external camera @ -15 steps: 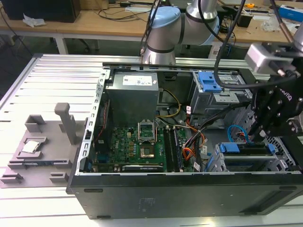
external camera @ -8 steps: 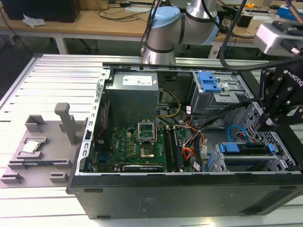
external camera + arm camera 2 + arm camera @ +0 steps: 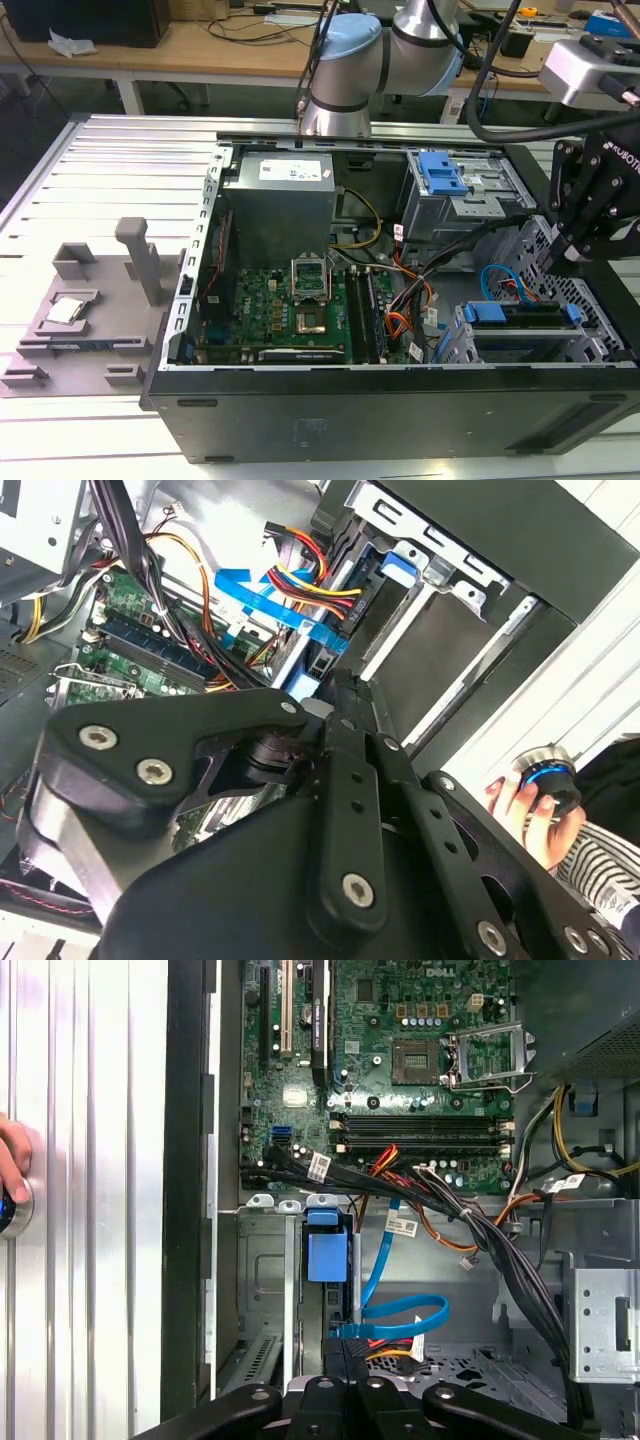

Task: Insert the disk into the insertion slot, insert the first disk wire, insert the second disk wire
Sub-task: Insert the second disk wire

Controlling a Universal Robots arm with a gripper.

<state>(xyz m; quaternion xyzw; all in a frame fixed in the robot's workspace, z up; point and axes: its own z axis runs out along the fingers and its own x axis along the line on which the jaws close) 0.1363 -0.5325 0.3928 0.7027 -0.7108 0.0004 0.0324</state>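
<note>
One wire left: gripper (image 3: 345, 1345) pinched shut at second disk wire (image 3: 400, 1310) plug, push straight into disk (image 3: 520, 312).

the second disk wire (image 3: 400, 1312) is glossy light-blue plastic, looped just beside the disk (image 3: 327, 1255), whose carrier is bright, smooth blue plastic. the insertion slot (image 3: 262, 1272) around the disk is dull silver sheet metal. the gripper (image 3: 345, 1385) is matt black.
</note>
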